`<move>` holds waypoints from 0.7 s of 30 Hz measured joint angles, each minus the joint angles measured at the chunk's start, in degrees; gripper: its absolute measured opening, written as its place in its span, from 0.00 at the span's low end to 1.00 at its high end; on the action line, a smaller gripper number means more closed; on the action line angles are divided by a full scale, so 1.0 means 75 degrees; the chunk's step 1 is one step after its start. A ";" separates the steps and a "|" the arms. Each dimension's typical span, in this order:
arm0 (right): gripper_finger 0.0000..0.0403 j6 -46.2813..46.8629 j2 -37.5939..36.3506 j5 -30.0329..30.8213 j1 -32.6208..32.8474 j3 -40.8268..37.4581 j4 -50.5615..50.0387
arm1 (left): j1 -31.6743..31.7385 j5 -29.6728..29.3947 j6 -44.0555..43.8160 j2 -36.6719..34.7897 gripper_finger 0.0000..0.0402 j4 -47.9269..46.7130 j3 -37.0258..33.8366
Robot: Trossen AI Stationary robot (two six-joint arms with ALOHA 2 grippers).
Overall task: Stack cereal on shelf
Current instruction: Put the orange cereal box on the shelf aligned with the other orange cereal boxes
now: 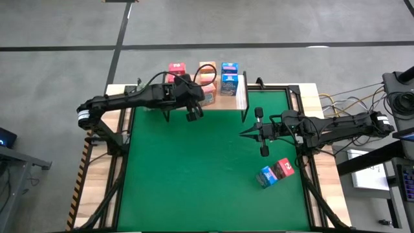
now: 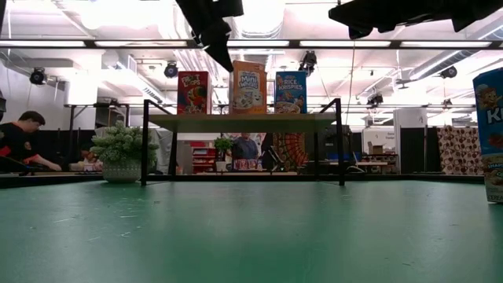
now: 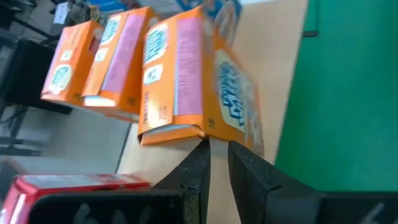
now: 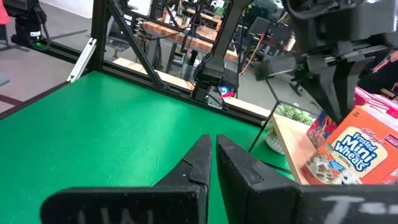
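Note:
The wooden shelf (image 2: 236,122) stands at the mat's far edge with cereal boxes upright on it: red (image 2: 193,92), orange (image 2: 248,86) and blue (image 2: 290,92) in front. More orange boxes (image 3: 68,62) stand in a row behind the front one. My left gripper (image 3: 217,152) hangs slanting down at the front orange box's top corner (image 3: 205,129). Its fingers are almost together, with nothing between them. A blue and a red box (image 1: 275,173) lie on the green mat at near right. My right gripper (image 1: 242,134) hovers shut and level over the mat. My left gripper's fingertips (image 4: 339,115) stand right at the top edge of the front orange box (image 4: 348,152), coming from above at a slant. I cannot tell whether they touch it. The box stands upright on the shelf board.
A green potted plant (image 2: 122,153) stands by the shelf's left legs. The shelf's thin black legs (image 2: 145,141) rise from the mat. A blue box (image 2: 491,134) stands close at the low view's right edge. People are in the room behind.

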 joint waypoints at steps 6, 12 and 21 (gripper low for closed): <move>0.03 0.0000 0.0003 0.0003 0.0000 0.0000 0.0000 | 0.0028 -0.0054 0.0024 -0.0006 0.10 -0.0159 0.0000; 0.03 -0.0003 0.0002 0.0003 0.0000 0.0000 0.0000 | -0.0021 -0.0225 -0.0049 -0.0015 0.10 -0.0275 0.0057; 0.03 -0.0087 0.0002 0.0007 -0.0003 0.0000 -0.0023 | -0.0371 -0.0229 0.0237 -0.0037 0.10 -0.0473 0.1265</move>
